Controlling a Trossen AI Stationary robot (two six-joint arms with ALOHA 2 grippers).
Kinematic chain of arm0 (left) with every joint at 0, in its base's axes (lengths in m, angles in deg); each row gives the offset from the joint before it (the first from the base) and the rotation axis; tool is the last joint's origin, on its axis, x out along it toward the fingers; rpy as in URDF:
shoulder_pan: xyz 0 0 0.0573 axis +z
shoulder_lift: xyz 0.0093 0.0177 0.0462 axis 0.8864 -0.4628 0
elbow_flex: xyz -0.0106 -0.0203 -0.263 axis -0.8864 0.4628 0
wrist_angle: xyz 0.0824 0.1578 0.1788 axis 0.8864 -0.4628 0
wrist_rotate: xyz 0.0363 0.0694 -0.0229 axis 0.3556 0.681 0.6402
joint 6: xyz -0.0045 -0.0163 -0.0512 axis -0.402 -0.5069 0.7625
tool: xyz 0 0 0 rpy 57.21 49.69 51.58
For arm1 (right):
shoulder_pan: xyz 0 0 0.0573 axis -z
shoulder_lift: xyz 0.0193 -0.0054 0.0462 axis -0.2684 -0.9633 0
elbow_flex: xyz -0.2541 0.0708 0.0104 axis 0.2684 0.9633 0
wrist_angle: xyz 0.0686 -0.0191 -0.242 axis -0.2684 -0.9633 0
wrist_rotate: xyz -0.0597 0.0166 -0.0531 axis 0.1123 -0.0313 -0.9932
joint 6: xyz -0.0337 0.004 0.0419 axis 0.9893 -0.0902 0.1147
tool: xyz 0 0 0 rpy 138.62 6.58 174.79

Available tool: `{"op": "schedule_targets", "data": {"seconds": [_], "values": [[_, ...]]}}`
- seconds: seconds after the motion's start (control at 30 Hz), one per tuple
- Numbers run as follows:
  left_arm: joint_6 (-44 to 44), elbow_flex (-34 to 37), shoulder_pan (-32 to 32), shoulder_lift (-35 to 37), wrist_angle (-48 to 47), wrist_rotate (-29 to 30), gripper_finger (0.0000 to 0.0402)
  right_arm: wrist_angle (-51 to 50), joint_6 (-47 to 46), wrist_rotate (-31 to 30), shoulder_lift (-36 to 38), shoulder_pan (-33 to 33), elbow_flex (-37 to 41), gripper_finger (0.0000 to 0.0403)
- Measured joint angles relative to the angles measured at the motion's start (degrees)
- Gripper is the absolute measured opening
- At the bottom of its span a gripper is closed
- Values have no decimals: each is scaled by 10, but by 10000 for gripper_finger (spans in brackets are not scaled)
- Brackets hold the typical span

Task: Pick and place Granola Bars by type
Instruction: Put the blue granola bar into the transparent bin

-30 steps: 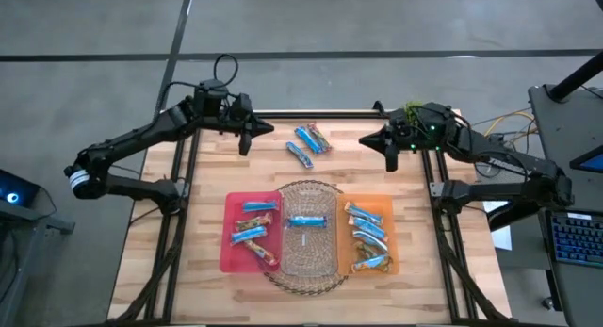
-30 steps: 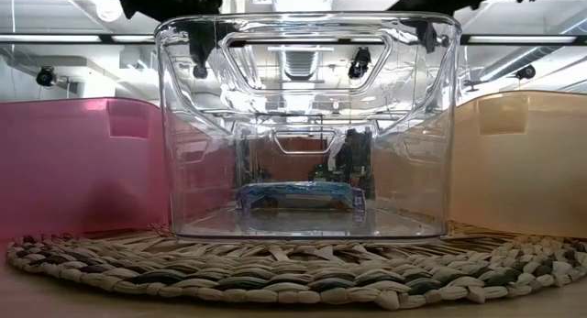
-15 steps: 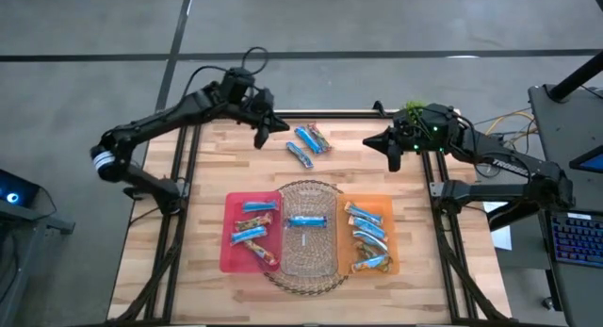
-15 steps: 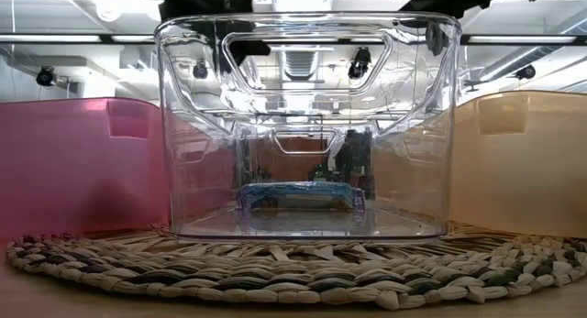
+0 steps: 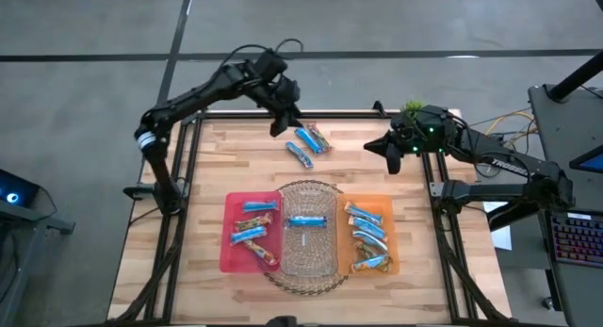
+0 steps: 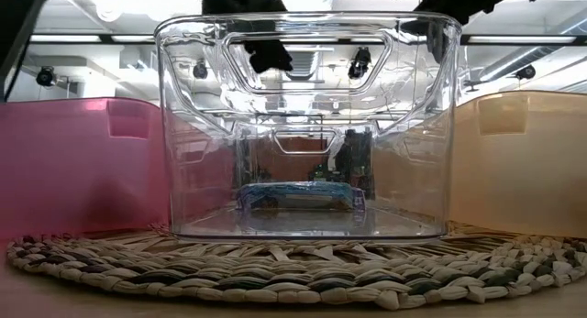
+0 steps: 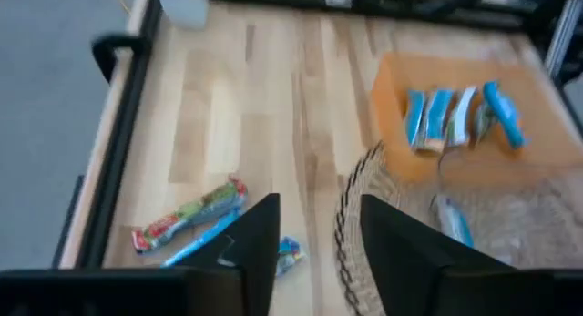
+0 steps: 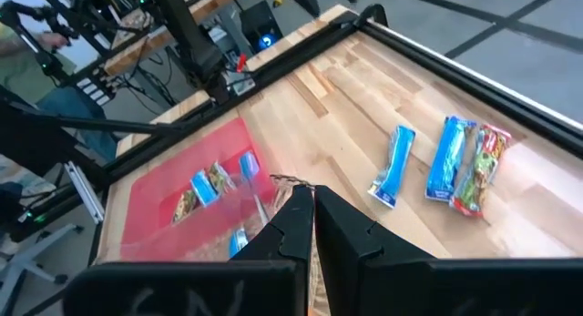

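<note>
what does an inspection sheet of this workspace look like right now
surface: wooden table, round woven mat under the clear bin
job's things: three loose granola bars at the table's far side; more bars in the pink tray and the orange tray; one blue bar in the clear bin
clutter: small green plant at the far edge
grippers: left claw open, empty, beside the loose bars; right claw shut, empty, over the far right of the table
cables: yellow and dark wires off the table's right edge
surroundings: grey floor, keyboard at right, a person's sleeve in the right wrist view
</note>
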Motion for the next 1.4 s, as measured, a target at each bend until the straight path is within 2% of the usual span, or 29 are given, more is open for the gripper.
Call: {"op": "schedule_targets", "data": {"seconds": [0.17, 0.37, 0.47, 0.67, 0.93, 1.2, 1.4], "values": [[-38, -24, -4, -51, -33, 17, 166, -13, 1, 1, 0, 0, 0, 9], [-157, -16, -23, -85, -59, 145, 170, -13, 3, 5, 0, 0, 0, 9], [-213, -9, -35, -104, -68, 169, 170, -13, 4, 6, 0, 0, 0, 9], [-263, -8, -57, -150, -74, 238, 170, -13, 2, 21, 0, 0, 0, 9], [-291, -7, -65, -199, -73, 275, 170, -17, -3, 40, 0, 0, 0, 9], [-389, 2, -64, -232, -71, 340, 170, -26, -2, 46, 0, 0, 0, 8], [-395, 4, -55, -249, -50, 349, 170, -35, -4, 49, 0, -2, 0, 9]]}}
